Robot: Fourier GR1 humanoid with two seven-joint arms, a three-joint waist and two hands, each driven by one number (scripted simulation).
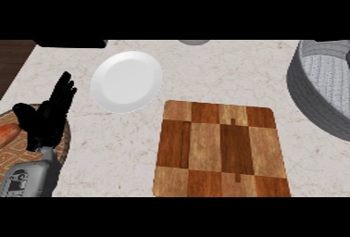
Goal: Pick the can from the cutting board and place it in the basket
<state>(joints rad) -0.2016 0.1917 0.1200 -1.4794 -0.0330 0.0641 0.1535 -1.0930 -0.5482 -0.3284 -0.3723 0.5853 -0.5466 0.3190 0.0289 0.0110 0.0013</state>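
Tabletop (226, 69): pale marbled stone, carrying all items below.

Basket (321, 88): grey, woven, at the right edge, cut off by the frame; what lay inside was not visible.

Cutting board (220, 148): chequered wood, centre, long axis running away from the robot. Its top showed bare; no can stood on it.

Plate (127, 81): white, round, beyond the board's left corner.

Left robot hand (48, 118): black, fingers straight and spread, pointing up, resting at the left edge, holding nothing. Nearer to the board than to the basket.

Right robot hand: absent from view.

Can: not seen anywhere, so its place, bearing and axis could not be told.
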